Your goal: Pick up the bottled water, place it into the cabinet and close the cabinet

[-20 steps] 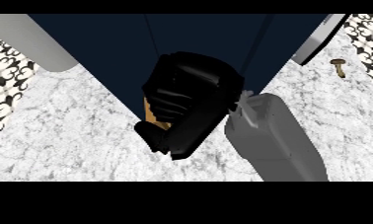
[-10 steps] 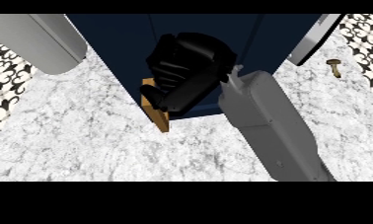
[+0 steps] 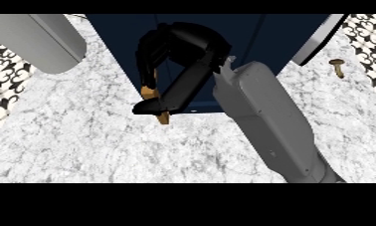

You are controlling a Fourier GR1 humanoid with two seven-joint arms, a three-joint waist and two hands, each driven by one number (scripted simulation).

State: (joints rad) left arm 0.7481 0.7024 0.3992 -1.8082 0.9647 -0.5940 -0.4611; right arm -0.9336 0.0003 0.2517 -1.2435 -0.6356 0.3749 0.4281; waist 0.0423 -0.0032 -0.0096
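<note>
My right hand [image 3: 183,51] is curled over the front of the dark navy cabinet [image 3: 283,36], its thumb stretched down to the left. Tan parts of the cabinet's handle [image 3: 163,117] show below the thumb and between the fingers; the hand hides the rest of the handle. My grey right forearm [image 3: 264,115] comes in from the lower right. Of my left arm nothing shows; the grey thing at the upper left is an object standing on the counter.
A pale, black-edged object stands at the upper right. Beside it a small brown mushroom-shaped object [image 3: 337,65] lies on the white marbled counter [image 3: 95,145]. Patterned floor tiles [image 3: 361,36] show at both sides.
My right hand has moved further up the cabinet front. The grey object at the upper left is less covered by the cabinet.
</note>
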